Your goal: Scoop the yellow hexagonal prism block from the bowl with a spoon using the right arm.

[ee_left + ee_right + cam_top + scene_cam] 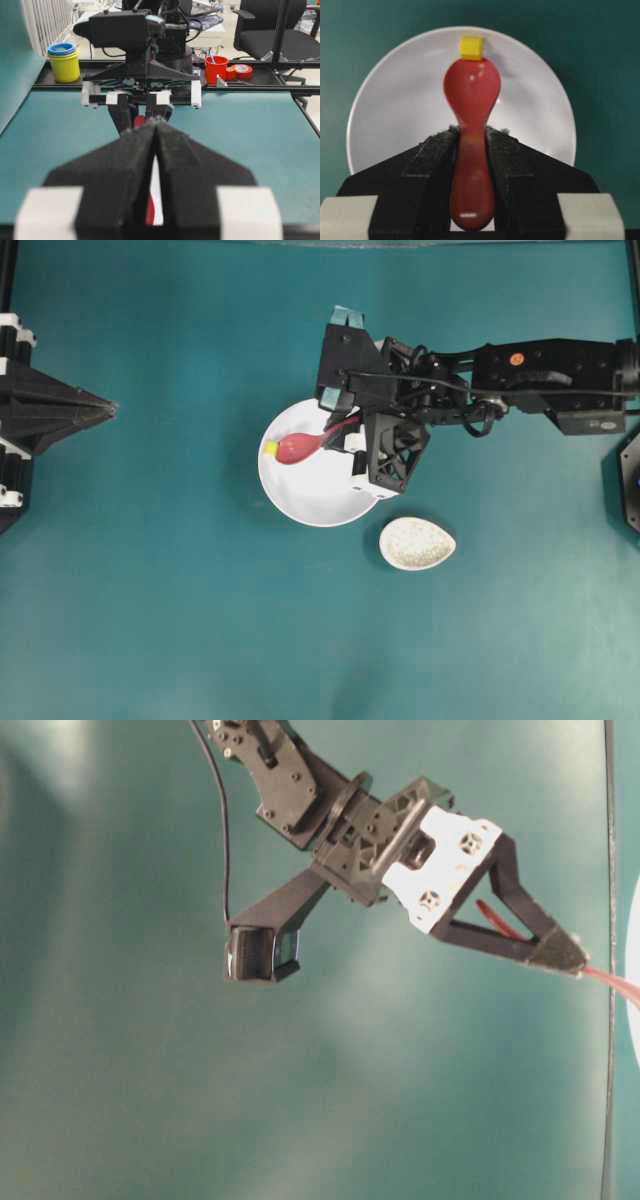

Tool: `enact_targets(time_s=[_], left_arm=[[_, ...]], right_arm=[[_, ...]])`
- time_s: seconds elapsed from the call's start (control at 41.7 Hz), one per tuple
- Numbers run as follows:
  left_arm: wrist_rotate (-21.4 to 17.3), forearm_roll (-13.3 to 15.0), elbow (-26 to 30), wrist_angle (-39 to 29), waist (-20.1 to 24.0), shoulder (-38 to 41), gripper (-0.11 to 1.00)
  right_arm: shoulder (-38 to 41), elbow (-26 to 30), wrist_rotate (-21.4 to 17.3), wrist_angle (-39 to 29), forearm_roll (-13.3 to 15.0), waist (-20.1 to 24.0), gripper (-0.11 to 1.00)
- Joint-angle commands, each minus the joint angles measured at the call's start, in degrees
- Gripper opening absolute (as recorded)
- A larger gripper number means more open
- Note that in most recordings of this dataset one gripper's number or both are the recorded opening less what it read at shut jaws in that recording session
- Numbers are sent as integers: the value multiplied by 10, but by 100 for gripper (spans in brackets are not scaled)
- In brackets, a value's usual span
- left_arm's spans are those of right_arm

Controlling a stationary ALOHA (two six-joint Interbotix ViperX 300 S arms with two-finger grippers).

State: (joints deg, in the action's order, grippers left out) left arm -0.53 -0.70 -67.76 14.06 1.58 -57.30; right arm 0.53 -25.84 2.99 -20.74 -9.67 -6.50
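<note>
The right gripper (472, 150) clamps the spoon (471, 115) by its handle, head pointing forward and hollow up, so the tip can slide under the block (471, 48), which sits touching the tip against the bowl's (395, 100) far wall, a backstop for scooping

The right gripper (472, 145) clamps a red-pink spoon handle (471, 170) between its jaws. The left gripper (156, 145) rests with jaws together.
</note>
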Motion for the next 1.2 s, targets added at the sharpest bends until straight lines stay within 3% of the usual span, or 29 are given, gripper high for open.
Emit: enact_targets(time_s=[0.0,1.175], left_arm=[[-1,-2,11,3,2,5,0],[1,-2,11,5,1,5,0]], right_arm=[[-22,1,-1,11,-3,2,24],[-24,-52,-1,114,-13,16,24]])
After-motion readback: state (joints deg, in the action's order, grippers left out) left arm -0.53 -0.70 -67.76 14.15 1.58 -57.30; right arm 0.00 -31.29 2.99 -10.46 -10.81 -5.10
